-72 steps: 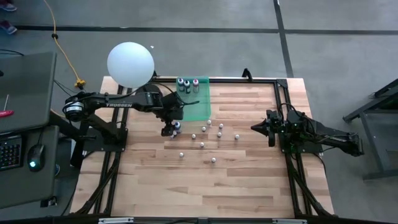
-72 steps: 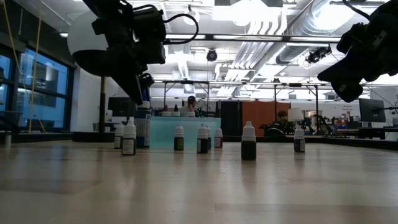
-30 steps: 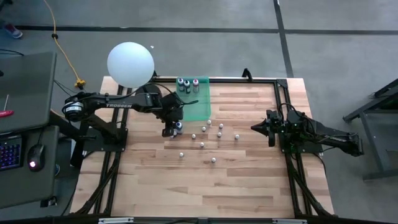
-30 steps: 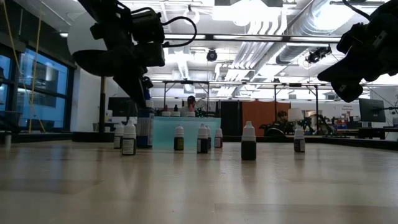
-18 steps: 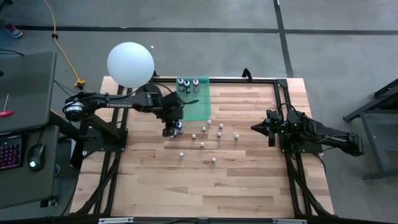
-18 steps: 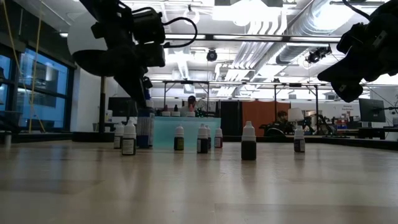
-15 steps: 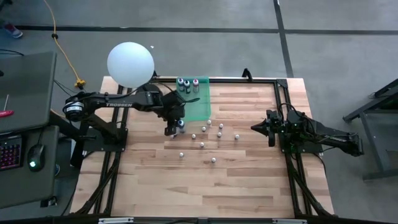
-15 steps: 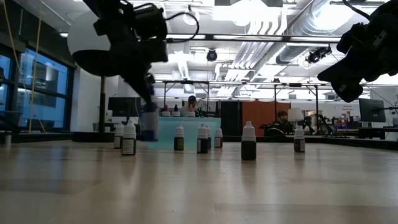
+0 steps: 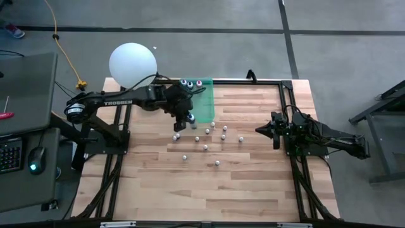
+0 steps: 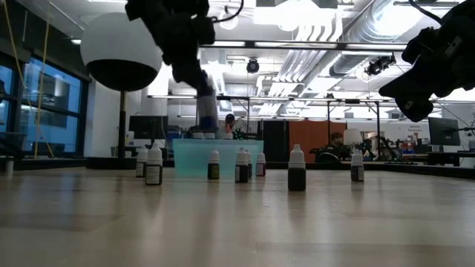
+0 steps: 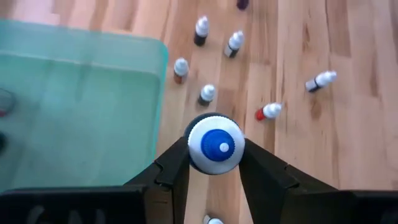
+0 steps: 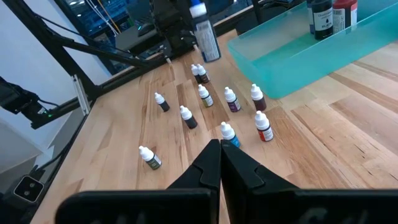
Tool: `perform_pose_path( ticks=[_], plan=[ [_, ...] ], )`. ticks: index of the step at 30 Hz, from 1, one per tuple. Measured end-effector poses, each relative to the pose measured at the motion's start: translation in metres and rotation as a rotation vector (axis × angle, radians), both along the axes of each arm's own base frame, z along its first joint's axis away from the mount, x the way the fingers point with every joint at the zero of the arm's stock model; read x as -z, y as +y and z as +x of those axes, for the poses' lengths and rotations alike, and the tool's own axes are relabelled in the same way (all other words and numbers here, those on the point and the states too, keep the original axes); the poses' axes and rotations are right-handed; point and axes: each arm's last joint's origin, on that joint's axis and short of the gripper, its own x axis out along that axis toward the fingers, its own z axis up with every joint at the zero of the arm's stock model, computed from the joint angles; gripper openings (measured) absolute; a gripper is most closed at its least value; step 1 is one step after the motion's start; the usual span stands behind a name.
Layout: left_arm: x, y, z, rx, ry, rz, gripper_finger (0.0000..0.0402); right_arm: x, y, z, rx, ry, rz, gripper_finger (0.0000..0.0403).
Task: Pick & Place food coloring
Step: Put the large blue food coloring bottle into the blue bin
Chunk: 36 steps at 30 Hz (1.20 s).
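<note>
Green tray (image 9: 204, 107): translucent, flat on the far part of the wooden worktop (image 9: 253, 183); larger bottles (image 9: 192, 83) stand along its far edge, among them a dark one and a red one in the right wrist view.
Left hand (image 9: 189, 116): raised over the tray's near left corner, clenched on a blue bottle (image 11: 214, 144) with a white cap, held clear of the worktop.
Loose food coloring (image 9: 205, 147): about ten tiny white-capped bottles stand scattered on the bare wood just beside the tray's near edge, most apart from the next, two nearly touching.
Right hand (image 9: 260, 130): above the right side of the worktop, well apart from the bottles, fingers pressed together on nothing.
White ball lamp (image 9: 132, 65): at the far left corner, beside the left arm.
</note>
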Motion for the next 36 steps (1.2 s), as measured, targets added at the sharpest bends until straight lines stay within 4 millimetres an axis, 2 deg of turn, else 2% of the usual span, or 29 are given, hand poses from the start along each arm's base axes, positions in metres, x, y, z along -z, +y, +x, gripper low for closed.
perform_pose_path(
  ticks=[10, 14, 18, 24, 31, 36],
  plan=[
    [-0.067, 0.009, 0.008, -0.117, -0.146, 0.253, 0.0115, 0.0, 0.0, 0.0, 0.0, 0.0, 0.0, 0.0],
    [-0.082, 0.013, 0.014, -0.149, -0.171, 0.326, 0.0115, 0.0, 0.0, 0.0, 0.0, 0.0, 0.0, 0.0],
    [-0.087, 0.031, 0.026, -0.165, -0.161, 0.313, 0.0115, 0.0, 0.0, 0.0, 0.0, 0.0, 0.0, 0.0],
    [-0.079, 0.075, 0.045, -0.182, -0.073, 0.278, 0.0115, 0.0, 0.0, 0.0, 0.004, 0.001, 0.0, 0.0],
    [-0.06, 0.124, 0.052, -0.191, 0.063, 0.227, 0.0115, 0.0, 0.0, 0.0, 0.008, 0.001, -0.002, 0.0],
    [-0.052, 0.143, 0.057, -0.173, 0.062, 0.239, 0.0115, 0.0, 0.0, 0.0, 0.008, 0.001, -0.002, 0.0]
  ],
)
